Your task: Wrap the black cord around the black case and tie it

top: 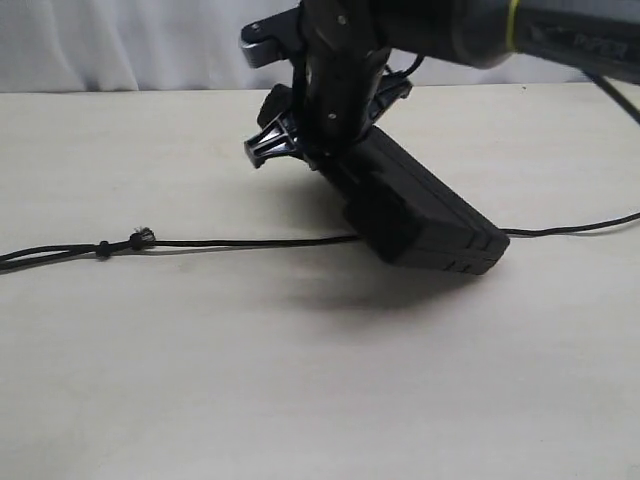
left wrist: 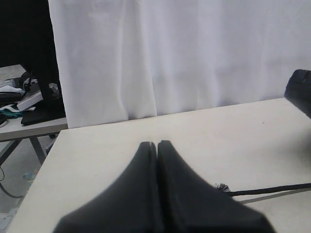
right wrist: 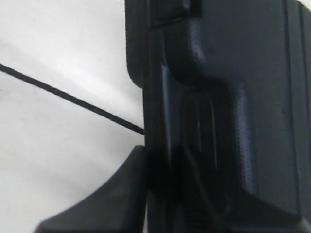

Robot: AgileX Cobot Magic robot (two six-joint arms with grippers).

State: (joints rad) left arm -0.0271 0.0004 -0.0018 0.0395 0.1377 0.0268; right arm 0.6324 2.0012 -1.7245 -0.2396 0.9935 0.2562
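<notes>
The black case [top: 430, 215] is tilted, its lower right end resting on the table and its upper end raised. My right gripper [top: 322, 135] is shut on that raised end; in the right wrist view one finger [right wrist: 121, 189] presses against the case [right wrist: 228, 97]. The black cord [top: 250, 242] lies straight along the table, passes the case's low end and comes out at the right [top: 570, 230]. Its frayed tip [top: 142, 236] lies at the left beside a small knot [top: 102, 248]. My left gripper [left wrist: 157, 144] is shut and empty, well above the table; the exterior view does not show it.
A white curtain [top: 120, 45] hangs behind the pale table [top: 300, 380]. In the left wrist view the table's edge [left wrist: 48, 160] drops off to a cluttered side bench [left wrist: 29, 104]. A dark shape [left wrist: 299, 90] sits at that view's edge.
</notes>
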